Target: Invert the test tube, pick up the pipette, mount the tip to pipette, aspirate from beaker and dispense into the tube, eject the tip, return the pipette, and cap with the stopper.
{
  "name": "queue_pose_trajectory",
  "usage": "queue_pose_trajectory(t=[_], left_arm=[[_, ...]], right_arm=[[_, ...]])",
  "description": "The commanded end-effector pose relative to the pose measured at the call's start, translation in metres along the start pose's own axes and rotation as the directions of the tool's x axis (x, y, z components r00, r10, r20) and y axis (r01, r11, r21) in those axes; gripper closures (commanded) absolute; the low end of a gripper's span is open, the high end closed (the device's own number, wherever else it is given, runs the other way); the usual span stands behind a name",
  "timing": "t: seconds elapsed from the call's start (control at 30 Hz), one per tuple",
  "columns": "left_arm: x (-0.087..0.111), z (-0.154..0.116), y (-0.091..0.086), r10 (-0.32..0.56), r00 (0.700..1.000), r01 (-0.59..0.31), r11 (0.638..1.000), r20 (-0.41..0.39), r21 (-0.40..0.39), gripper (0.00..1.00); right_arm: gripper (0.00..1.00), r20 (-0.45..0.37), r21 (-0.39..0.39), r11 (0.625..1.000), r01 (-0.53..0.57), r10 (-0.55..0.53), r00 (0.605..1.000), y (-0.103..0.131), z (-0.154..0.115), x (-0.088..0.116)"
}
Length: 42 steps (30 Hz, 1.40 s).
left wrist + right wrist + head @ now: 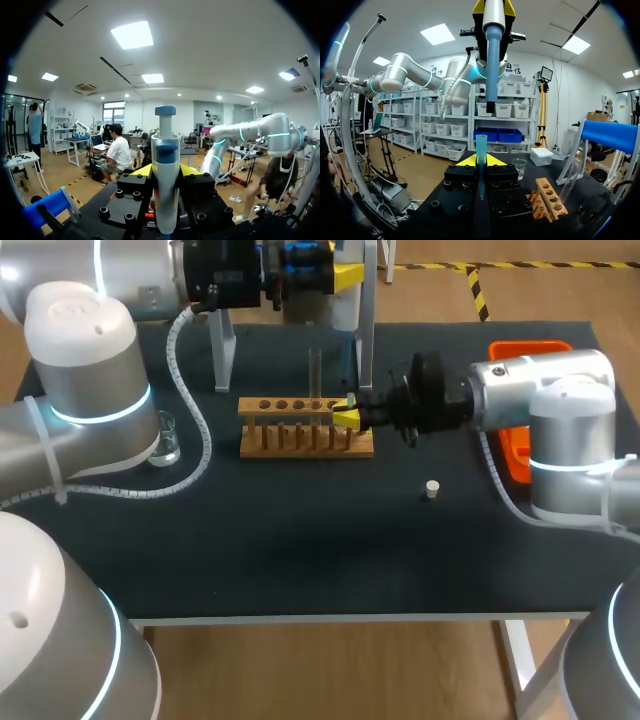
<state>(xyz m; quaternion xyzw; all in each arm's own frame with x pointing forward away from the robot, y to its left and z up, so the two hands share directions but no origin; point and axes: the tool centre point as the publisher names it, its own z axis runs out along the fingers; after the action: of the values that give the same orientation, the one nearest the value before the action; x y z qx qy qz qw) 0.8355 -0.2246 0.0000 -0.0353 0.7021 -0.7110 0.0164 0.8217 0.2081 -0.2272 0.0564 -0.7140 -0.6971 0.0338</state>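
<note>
Black table (300, 560), tan wooden rack (300, 445), orange tray (512, 455), white stopper (432, 489), white-and-blue pipette (165, 165), pale blue tip (481, 149)

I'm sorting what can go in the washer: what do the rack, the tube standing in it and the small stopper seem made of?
Rack: wood, by its bare light-brown matt look with drilled holes and pegs.
Tube: clear and smooth, glass or clear plastic; the look leaves it open.
Stopper: pale and dull, perhaps cork or rubber; too small to tell.

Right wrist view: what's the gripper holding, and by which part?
A blue tip, pinched around its middle between the gripper's fingers, wide end up toward the pipette in the left gripper.
</note>
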Motion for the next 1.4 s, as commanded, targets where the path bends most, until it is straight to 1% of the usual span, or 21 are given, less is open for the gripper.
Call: queue_pose_trajectory(t=[0.03,0.1,0.13,0.6,1.07,1.4], left_arm=[[0.0,-0.001,-0.001,0.01,1.0,-0.01,1.0,-0.002,0.018,1.0],[0.001,-0.002,-0.001,0.005,1.0,-0.005,1.0,0.006,-0.005,1.0],[0.001,-0.002,-0.001,0.011,1.0,-0.011,1.0,0.006,0.016,1.0],[0.001,-0.003,-0.001,0.012,1.0,-0.012,1.0,0.006,0.015,1.0],[0.001,-0.003,-0.001,0.012,1.0,-0.012,1.0,0.006,0.015,1.0],[0.001,-0.003,-0.001,0.012,1.0,-0.012,1.0,0.006,0.015,1.0]], right_arm=[[1.0,0.002,-0.001,1.0,0.002,-0.002,1.0,-0.001,0.001,0.001],[1.0,0.002,-0.003,1.0,0.002,-0.002,1.0,-0.001,0.002,0.001],[1.0,0.002,-0.004,1.0,0.001,-0.001,1.0,-0.001,0.002,0.001],[1.0,0.026,-0.017,1.0,0.002,-0.002,1.0,-0.003,0.007,-0.005],[1.0,0.033,-0.026,0.999,0.018,-0.017,0.999,0.005,0.012,-0.01],[1.0,0.033,-0.026,0.999,0.023,-0.022,0.999,0.008,0.01,-0.008]])
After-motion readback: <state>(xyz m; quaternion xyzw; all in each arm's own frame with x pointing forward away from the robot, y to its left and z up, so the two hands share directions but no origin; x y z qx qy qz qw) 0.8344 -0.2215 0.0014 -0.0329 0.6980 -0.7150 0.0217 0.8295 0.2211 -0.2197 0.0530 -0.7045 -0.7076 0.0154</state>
